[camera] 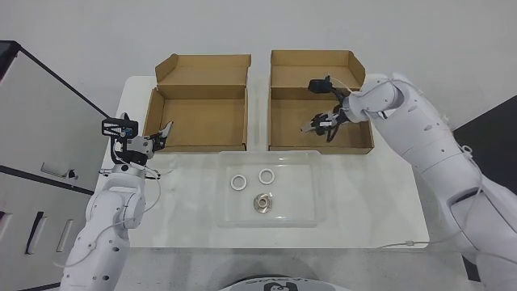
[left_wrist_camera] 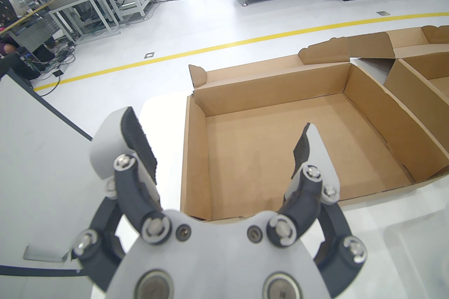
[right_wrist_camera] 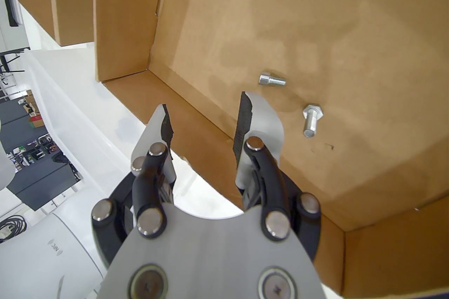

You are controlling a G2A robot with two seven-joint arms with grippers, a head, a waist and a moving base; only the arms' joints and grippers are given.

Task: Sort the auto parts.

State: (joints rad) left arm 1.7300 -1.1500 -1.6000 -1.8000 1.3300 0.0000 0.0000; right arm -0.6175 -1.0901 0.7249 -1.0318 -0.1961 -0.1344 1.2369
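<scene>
Right end effector (right_wrist_camera: 205, 107), jaws apart and empty, over the brown cardboard box (right_wrist_camera: 315, 16) at 1 o'clock on the white worktop (camera: 363, 198). Silver hex-head bolt (right_wrist_camera: 311, 123) and silver socket-head bolt (right_wrist_camera: 272, 79) lie inside, just beside it.

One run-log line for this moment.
left gripper open at left box corner | right gripper open over right box | inside: socket bolt, hex bolt | tray: two white rings, metal part
</scene>
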